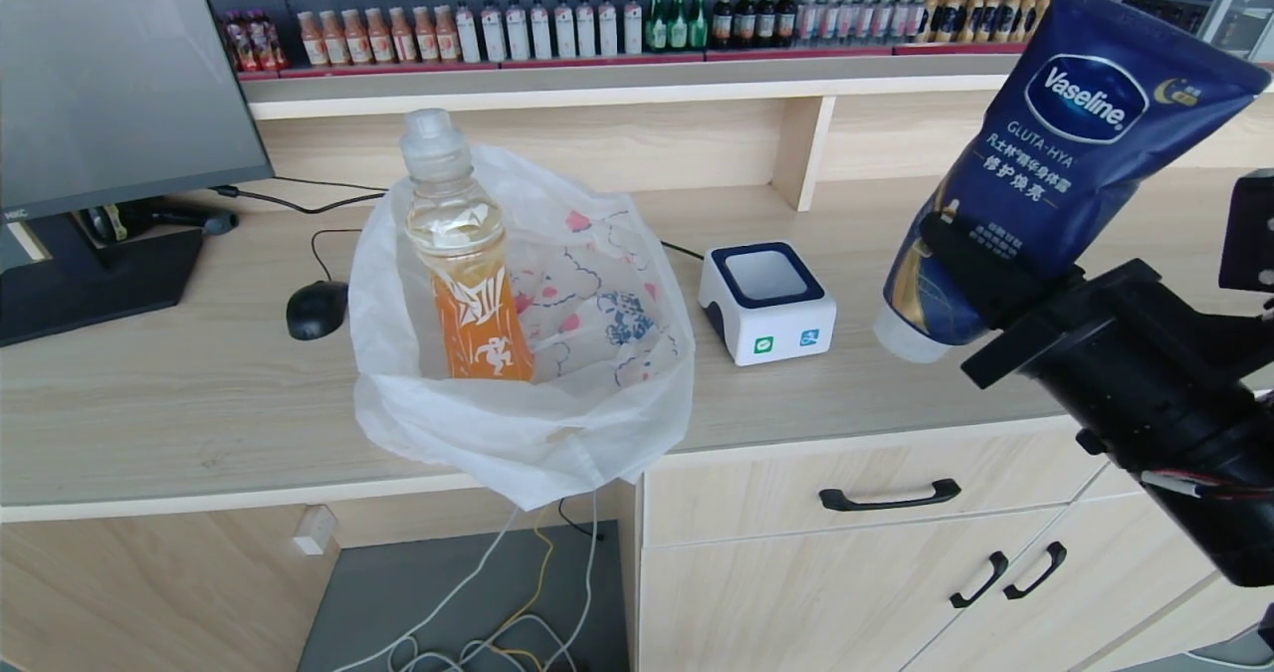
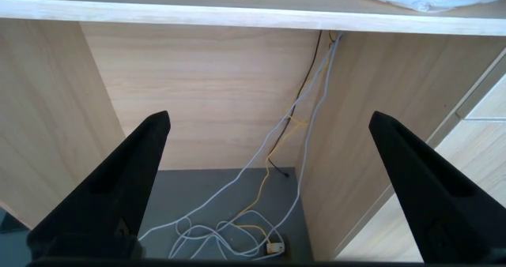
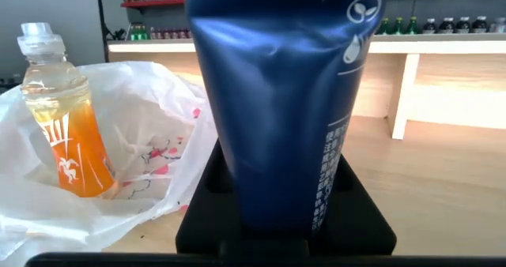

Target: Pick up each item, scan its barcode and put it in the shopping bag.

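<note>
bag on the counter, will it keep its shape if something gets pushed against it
Probably floppy: the bag is thin crumpled film, its front sagging over the counter edge. A push would likely fold its wall rather than move it. The tall bottle standing inside may anchor it, but could tip.

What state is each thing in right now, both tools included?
Lotion tube, clamped in the right tool, tilted, cap end down.
Right tool, shut on the lotion tube.
Left tool, open, holding nothing.
Drink bottle, capped, upright inside the shopping bag.
Shopping bag, mouth open, on the counter.
Barcode scanner, on the counter, window facing up.
Drawer, shut.
</note>
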Tool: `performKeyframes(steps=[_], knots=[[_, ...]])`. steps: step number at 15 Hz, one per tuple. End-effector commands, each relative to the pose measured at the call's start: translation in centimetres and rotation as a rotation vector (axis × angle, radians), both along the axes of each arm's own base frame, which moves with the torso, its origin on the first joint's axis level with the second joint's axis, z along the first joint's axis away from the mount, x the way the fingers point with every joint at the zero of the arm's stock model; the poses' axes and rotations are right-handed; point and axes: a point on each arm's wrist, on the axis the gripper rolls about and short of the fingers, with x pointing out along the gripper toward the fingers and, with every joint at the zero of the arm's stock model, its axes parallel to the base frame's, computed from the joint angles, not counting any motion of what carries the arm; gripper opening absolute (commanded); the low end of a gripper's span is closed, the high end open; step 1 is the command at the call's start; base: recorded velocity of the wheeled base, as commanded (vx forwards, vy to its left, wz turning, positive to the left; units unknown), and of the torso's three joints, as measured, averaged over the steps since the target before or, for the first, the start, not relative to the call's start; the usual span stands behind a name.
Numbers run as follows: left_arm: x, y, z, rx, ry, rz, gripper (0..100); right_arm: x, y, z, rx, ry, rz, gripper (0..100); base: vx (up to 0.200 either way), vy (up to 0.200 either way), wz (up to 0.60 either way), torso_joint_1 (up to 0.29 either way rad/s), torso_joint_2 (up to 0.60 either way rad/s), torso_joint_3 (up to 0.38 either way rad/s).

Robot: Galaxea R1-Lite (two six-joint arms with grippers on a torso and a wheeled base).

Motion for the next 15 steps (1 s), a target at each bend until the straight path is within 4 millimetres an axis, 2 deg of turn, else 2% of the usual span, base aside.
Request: performKeyframes(steps=[1,6,10,15], knots=[[0.0,0.0,0.0,0.000,0.000,0.002,100,1.3,0.7,-0.4,-0.024,0.003,-0.008,0,0.000,0.000,0.00,0.000,0.00,0.000],[0.0,0.0,0.0,-0.002,0.000,0.000,100,1.7,0.9,-0.8,-0.108,-0.029,0.014,0,0.000,0.000,0.00,0.000,0.00,0.000],[0.0,0.0,0.0,-0.003,0.000,0.002,100,2.5,1.1,-1.1,-0.113,-0.021,0.011,0,0.000,0.200,0.00,0.000,0.00,0.004],[0.0,0.0,0.0,-0.003,0.000,0.000,100,1.8,0.7,-1.2,-0.115,-0.013,0.009,0,0.000,0.200,0.00,0.001,0.00,0.001]])
